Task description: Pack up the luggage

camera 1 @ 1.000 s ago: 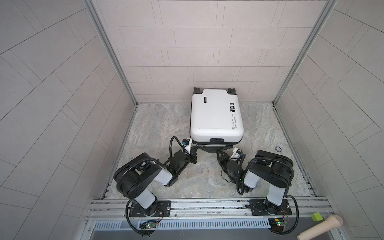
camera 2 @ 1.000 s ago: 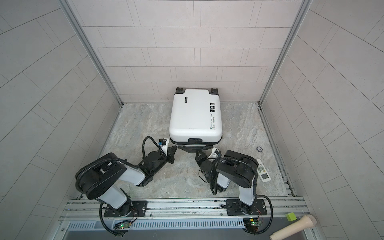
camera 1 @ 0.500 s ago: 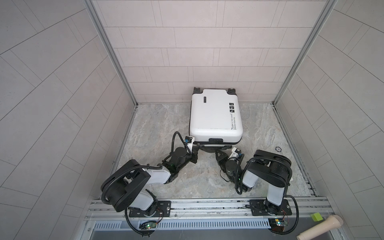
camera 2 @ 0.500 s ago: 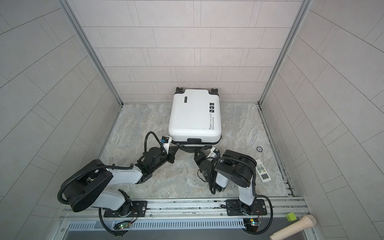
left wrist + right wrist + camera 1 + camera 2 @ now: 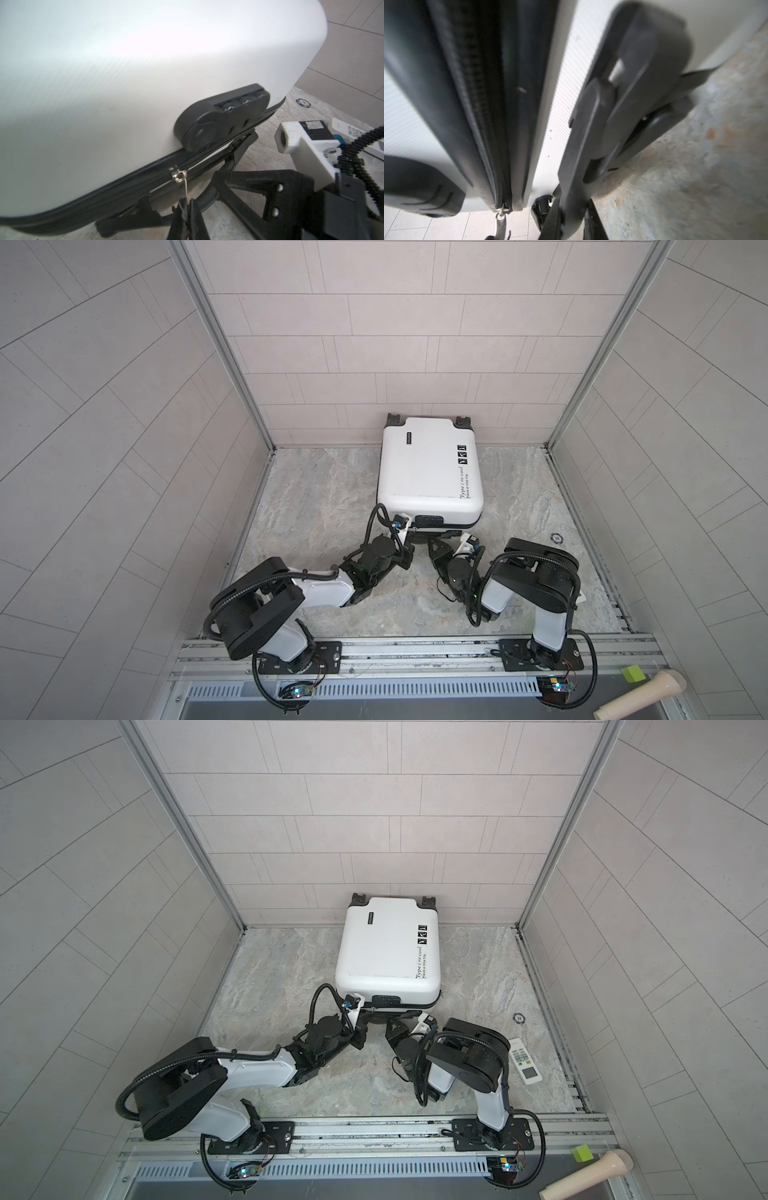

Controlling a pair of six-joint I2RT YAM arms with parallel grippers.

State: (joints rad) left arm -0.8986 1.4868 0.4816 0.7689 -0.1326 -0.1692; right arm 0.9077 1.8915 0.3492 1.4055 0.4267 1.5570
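Observation:
The white luggage (image 5: 428,472) (image 5: 386,952) lies flat and closed at the back wall in both top views. My left gripper (image 5: 409,537) (image 5: 361,1017) sits at its front edge. In the left wrist view this gripper (image 5: 188,204) is shut on the thin pull that hangs from the silver zipper slider (image 5: 179,175), just below the black lock (image 5: 224,118). My right gripper (image 5: 436,545) (image 5: 390,1023) is beside it. In the right wrist view it (image 5: 571,218) is shut on the luggage's grey handle (image 5: 612,104), with the black zipper band (image 5: 481,124) alongside.
A white remote control (image 5: 524,1067) lies on the stone floor behind the right arm. A small round chip (image 5: 556,537) rests to the right of the luggage. Tiled walls enclose three sides. A green block (image 5: 632,674) and a wooden handle (image 5: 640,695) lie beyond the front rail.
The left arm has swung its shoulder out to the left and stretched forward, and its gripper has slid a little to the right along the luggage's front edge. The right arm has barely moved.

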